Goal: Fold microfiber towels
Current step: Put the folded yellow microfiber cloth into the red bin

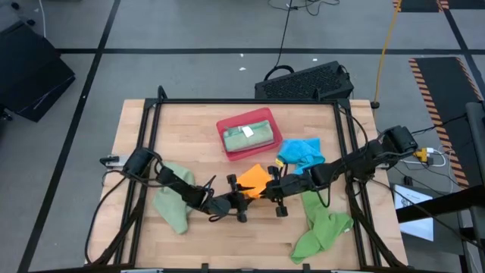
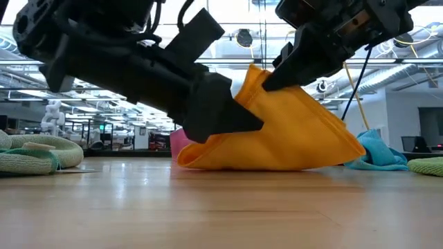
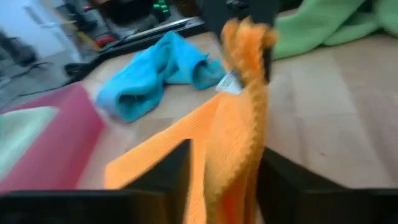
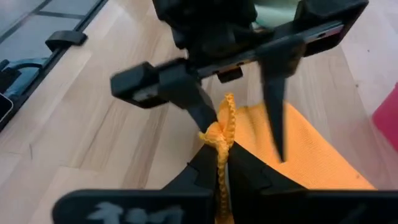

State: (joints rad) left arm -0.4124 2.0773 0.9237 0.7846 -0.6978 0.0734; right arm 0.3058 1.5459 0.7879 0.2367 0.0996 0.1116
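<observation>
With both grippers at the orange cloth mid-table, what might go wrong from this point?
1. The right gripper pinches only a thin bunched edge of the orange microfiber towel; that edge may slip out.
2. The left gripper straddles the same towel with its fingers apart; it may close on a crumpled bunch, giving a skewed fold.
3. The bright blue microfiber towel lies beside the orange one, so a sweep may drag it along.
</observation>
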